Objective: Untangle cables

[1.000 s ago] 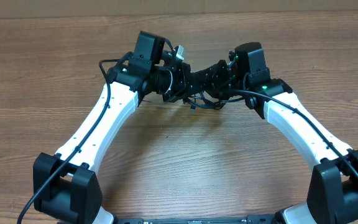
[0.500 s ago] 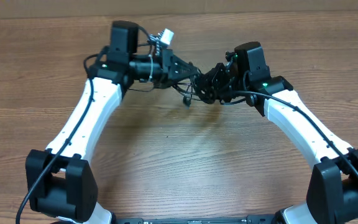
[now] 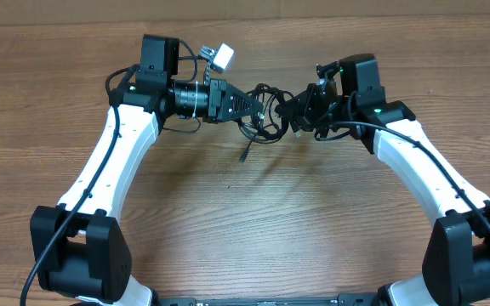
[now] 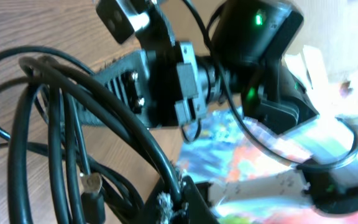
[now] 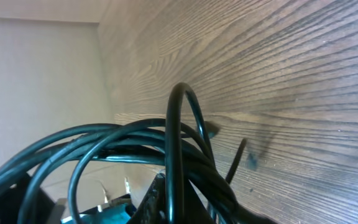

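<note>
A tangle of thin black cables (image 3: 266,115) hangs in the air between my two grippers, above the far middle of the table. One loose end with a plug (image 3: 245,153) dangles down toward the wood. My left gripper (image 3: 258,104) is shut on a strand at the bundle's left side; the loops and a silver plug (image 4: 92,183) fill the left wrist view, with the jaws (image 4: 173,202) pinching a cable. My right gripper (image 3: 300,109) is shut on the bundle's right side. The right wrist view shows loops (image 5: 135,146) over its jaws (image 5: 169,199).
The wooden table (image 3: 253,221) lies below the arms. A brown cardboard strip (image 3: 245,8) runs along the far edge. A small white tag (image 3: 222,56) sticks up from the left wrist.
The left gripper has lifted and both grippers have pulled apart, the left arm swinging left and the right arm right. The cable bundle has stretched out between them and one end now dangles.
</note>
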`<state>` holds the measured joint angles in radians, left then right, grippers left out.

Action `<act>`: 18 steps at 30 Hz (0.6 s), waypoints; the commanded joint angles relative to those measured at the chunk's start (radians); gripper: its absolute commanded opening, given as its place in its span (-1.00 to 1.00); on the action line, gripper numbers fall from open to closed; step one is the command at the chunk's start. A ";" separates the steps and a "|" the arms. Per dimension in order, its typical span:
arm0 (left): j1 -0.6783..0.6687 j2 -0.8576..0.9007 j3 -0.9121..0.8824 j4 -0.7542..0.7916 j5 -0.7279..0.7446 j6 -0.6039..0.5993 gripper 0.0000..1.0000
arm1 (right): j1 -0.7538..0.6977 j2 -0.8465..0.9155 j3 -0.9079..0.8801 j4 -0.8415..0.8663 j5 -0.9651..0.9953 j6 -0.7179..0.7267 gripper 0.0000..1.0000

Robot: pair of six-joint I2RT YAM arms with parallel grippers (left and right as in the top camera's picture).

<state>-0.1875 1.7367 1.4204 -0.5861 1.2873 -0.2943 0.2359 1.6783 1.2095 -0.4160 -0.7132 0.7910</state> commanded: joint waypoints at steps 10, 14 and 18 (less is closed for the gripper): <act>0.011 -0.020 0.027 -0.173 -0.047 0.525 -0.92 | -0.100 -0.055 -0.011 0.072 -0.258 -0.034 -0.59; 0.011 -0.020 0.027 -0.172 -0.146 0.435 -0.92 | -0.082 -0.055 -0.011 0.081 -0.259 -0.034 -0.33; 0.011 -0.020 0.027 -0.160 -0.172 0.375 -0.91 | -0.043 -0.055 -0.011 0.074 -0.253 -0.035 -0.23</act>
<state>-0.1871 1.7367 1.4246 -0.7624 1.1484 0.1371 0.1642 1.6611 1.2030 -0.3412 -0.9539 0.7624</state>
